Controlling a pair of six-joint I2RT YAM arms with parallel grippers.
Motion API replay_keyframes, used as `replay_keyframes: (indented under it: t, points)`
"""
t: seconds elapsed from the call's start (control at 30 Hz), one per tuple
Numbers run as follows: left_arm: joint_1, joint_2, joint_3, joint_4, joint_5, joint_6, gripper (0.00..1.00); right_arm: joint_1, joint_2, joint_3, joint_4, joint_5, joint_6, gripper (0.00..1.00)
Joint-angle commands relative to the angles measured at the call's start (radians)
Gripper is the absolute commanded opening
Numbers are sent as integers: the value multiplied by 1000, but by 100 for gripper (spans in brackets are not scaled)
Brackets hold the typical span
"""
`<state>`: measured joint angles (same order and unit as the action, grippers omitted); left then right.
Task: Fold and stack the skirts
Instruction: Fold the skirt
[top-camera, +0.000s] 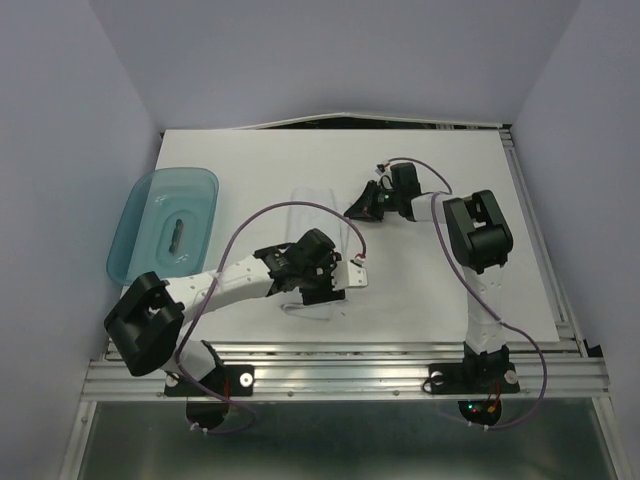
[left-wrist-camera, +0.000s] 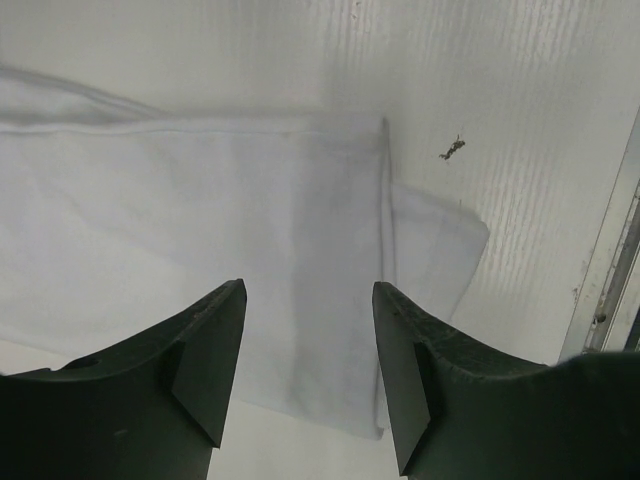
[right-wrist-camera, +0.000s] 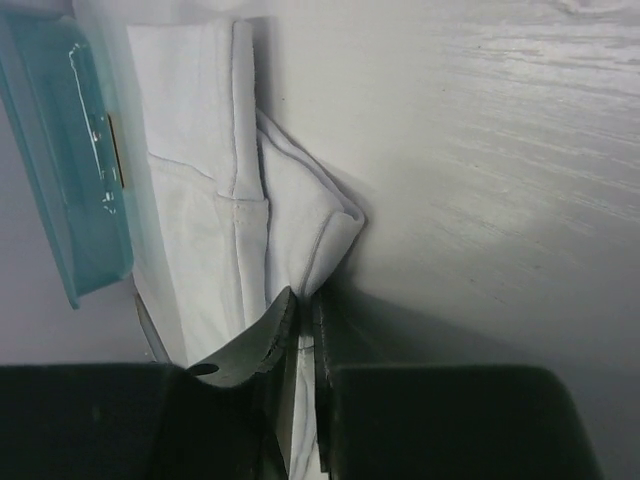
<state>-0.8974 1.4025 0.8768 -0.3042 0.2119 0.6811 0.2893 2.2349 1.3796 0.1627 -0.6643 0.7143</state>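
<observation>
Skirt mid-worktop, part folded, long axis far-to-near. Right gripper pressed together, pinching its far-right edge. Left gripper spread above near corner. Advice: left should nip both layers before any lift (limp cloth slips), edges kept aligned. Teal tray, left edge: one small dark item, unidentifiable.

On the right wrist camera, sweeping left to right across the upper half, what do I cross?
teal tray → skirt → table. The right gripper, pinched on the skirt's edge, overlaps the cloth lower down, so it has no place in the order.
</observation>
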Motion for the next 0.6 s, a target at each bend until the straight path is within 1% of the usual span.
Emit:
replay_keyframes:
  t: [0.0,0.03,0.07,0.17,0.3,0.4,0.57]
  points:
    - [-57,45,17,46,-58,-69,65,1,22,7,11,101,-15,8]
    - [-84,55,19,56,-83,-75,65,1,20,9,6,104,-15,2]
    - [-95,70,22,68,-88,-78,65,1,22,10,3,106,-15,1]
    - [-132,101,37,88,-123,-95,63,1,23,15,-5,106,-18,1]
    - [-152,148,67,102,-140,-107,60,1,22,15,-9,111,-22,1]
    - [-158,188,82,125,-173,-112,59,1,17,16,-17,111,-26,1]
    - [-158,242,103,154,-203,-106,52,1,12,16,-22,112,-30,1]
